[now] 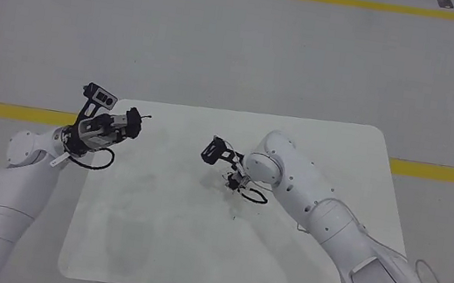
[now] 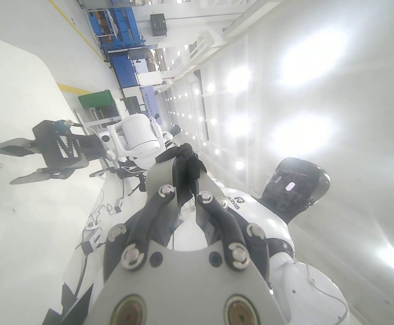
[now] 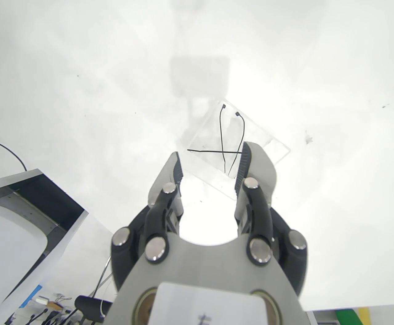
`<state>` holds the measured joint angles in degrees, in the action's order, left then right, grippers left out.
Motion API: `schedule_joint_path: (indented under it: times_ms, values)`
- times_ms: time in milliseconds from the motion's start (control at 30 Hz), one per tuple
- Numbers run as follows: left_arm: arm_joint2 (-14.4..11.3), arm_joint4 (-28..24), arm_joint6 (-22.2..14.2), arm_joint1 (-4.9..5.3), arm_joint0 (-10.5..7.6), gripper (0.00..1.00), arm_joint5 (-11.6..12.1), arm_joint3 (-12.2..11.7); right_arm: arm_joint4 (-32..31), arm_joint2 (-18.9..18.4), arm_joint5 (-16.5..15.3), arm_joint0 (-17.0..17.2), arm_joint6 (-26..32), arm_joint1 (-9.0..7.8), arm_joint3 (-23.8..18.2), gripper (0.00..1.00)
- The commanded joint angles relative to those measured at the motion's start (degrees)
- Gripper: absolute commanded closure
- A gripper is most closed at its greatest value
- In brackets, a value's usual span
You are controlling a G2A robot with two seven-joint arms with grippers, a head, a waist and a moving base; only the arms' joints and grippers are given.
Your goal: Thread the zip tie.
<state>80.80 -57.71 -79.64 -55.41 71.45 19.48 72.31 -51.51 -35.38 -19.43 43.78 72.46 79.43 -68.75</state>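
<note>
Light, springy-looking zip ties (image 3: 222,132) are being borne on the clear tray (image 3: 271,135), best pinched mid-strap. The right gripper (image 3: 211,154) is being held spread above it, the left gripper (image 2: 184,166) pressed together well aside.

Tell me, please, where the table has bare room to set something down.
The table is bare along its near edge, at its far right corner, and between the left gripper and right gripper. It is crowded beneath the right gripper, where zip ties cross on a clear sheet.
</note>
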Motion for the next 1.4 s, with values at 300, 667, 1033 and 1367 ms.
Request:
schedule_joint_path:
  times_ms: [300,667,1033,1367]
  values:
    - [0.0,0.0,0.0,0.0,0.0,1.0,0.0,0.0,-2.2,2.6,0.6,-0.6,-2.6,1.3,3.7,0.83]
    - [0.0,0.0,0.0,0.0,0.0,1.0,0.0,0.0,-2.8,5.6,1.0,-1.9,-5.4,3.66,10.4,0.86]
    - [0.0,0.0,0.0,0.0,0.0,1.0,0.0,0.0,-3.5,7.4,1.3,-3.1,-6.8,5.68,14.8,0.85]
    - [0.0,0.0,0.0,0.0,0.0,1.0,0.0,0.0,-3.9,8.1,1.4,-3.9,-7.1,7.19,17.8,1.0]
